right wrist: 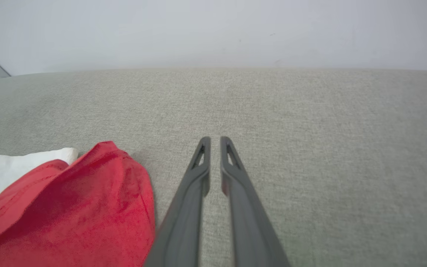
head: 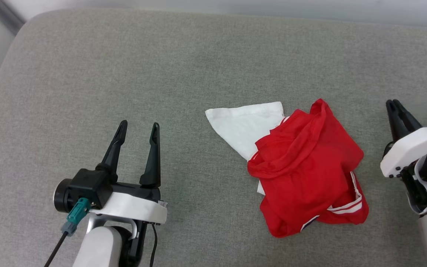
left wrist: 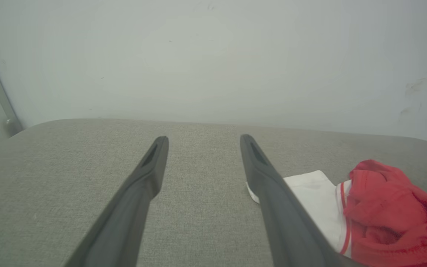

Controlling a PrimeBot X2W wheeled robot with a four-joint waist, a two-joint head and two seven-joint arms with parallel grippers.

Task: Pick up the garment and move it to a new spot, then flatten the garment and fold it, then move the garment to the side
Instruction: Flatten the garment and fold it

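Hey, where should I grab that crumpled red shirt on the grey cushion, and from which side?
Probably the raised red fold at the far edge of the shirt: it stands up off the cushion, so there is cloth to close on. Come from the right, where the right end effector sits closest; it would need to open first. The white sleeve lies flat, harder to pinch.

Grey fabric-covered bench (head: 198,55) is lying beneath the fingers (head: 153,155), stretching ahead of them. Pale wall (left wrist: 213,55) is rising beyond their tips. Grey strip (head: 4,15) is leaning far left of them.
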